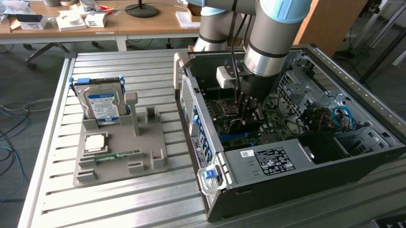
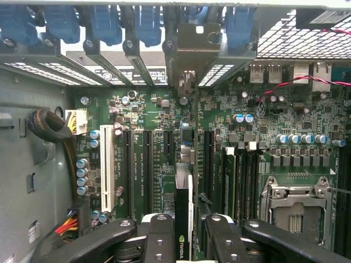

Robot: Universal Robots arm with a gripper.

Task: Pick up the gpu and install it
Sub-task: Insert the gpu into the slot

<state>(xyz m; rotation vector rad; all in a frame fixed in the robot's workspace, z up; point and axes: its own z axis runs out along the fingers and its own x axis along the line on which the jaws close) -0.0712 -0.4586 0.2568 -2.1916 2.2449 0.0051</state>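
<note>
The jaws are closing on the gpu (image 2: 182,211) and are gripping it by its two flat faces. The fingers (image 2: 159,233) are pressing on it from both sides, and a small green logo on the card's edge is showing between them. The gripper (image 2: 186,224) is holding the card upright on its edge over the motherboard (image 2: 137,104), so the wrist view is looking along its thin top edge. The card's metal bracket (image 2: 193,44) is pointing at the rear wall, near the row of blue clips (image 2: 104,24). The card is running parallel to the long black slots (image 2: 148,164), between them and the memory slots beside the socket (image 2: 296,205). Whether its lower edge is already touching a slot, one cannot tell.

In the exterior view the gripper (image 1: 248,107) is reaching down deep into the open case (image 1: 273,161), with the arm nearly vertical. Well apart, on the exterior view's left, the hard drive (image 1: 101,104) is standing in the gray holder (image 1: 149,159), and the memory stick (image 1: 117,155) is lying on it.

Judging from this, the picking up is done and the installing is in hand. Seating the card is calling for its lower edge to stand exactly over one slot and for the bracket to meet its rear opening. The push should be straight and without tilt, because small parts are standing close on both sides.
</note>
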